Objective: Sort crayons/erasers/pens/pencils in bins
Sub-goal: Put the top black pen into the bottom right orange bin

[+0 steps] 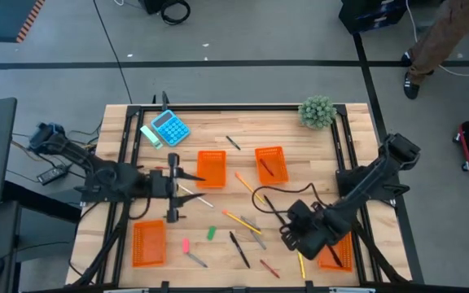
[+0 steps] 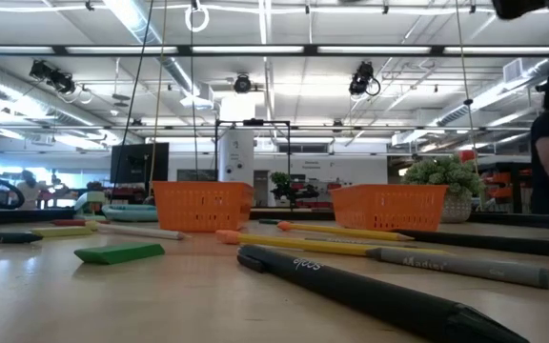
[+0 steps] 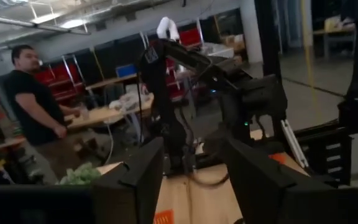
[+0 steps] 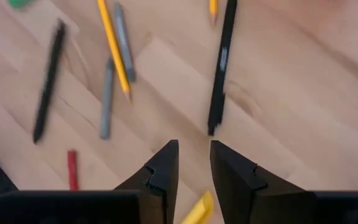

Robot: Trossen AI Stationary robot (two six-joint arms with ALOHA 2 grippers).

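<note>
Four orange bins (image 1: 211, 168) (image 1: 271, 163) (image 1: 148, 242) (image 1: 336, 254) stand on the wooden table; the last is partly under my right arm. Pencils (image 1: 241, 220), black pens (image 1: 238, 248), a red crayon (image 1: 269, 268), a pink eraser (image 1: 185, 244) and a green eraser (image 1: 212, 233) lie loose between them. My left gripper (image 1: 192, 185) is open and empty beside the middle-left bin, pointing level across the table (image 3: 194, 162). My right gripper (image 4: 194, 149), near the front right, slants down and is part open above a yellow pencil (image 1: 301, 264). My right gripper is empty; the yellow pencil (image 4: 199, 210) lies on the table below its two fingers. The fingers slant down from the table's right. The pencil sticks out toward the near edge (image 1: 302, 268); the fingers hold no part of it.
A blue calculator (image 1: 170, 128) and a pale green block (image 1: 151, 136) lie at the far left, a small plant (image 1: 317, 111) at the far right. A black cable (image 1: 267, 199) loops over the middle. A person (image 3: 36, 112) stands beyond the table.
</note>
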